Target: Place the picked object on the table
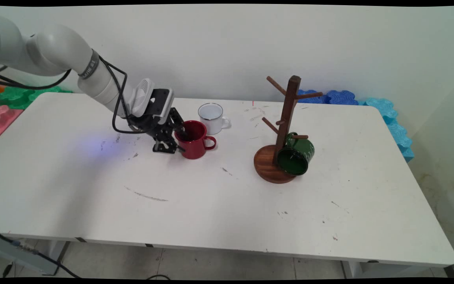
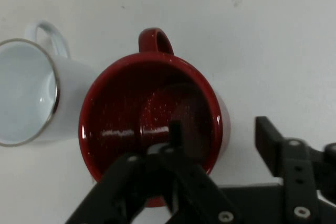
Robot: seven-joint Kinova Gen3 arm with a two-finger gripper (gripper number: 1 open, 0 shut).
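Red mug (image 1: 193,139), upright on white table (image 1: 211,205), rim straddled by gripper (image 1: 180,141).

Fingers spread apart, not clamped: one finger (image 2: 175,132) down inside the bowl, the other finger (image 2: 266,137) outside the wall, a gap showing between that one and the enamel. Straddle set on the side opposite the handle (image 2: 156,39), so wall sits between the jaws and handle stays free. White mug (image 1: 212,117) just behind, upright, close enough to look touching in hand view; contact uncertain. Further right, well apart: wooden mug tree (image 1: 286,118) on round base, green mug (image 1: 297,154) hung by its handle from a low peg, mouth tipped toward camera; upper pegs bare.
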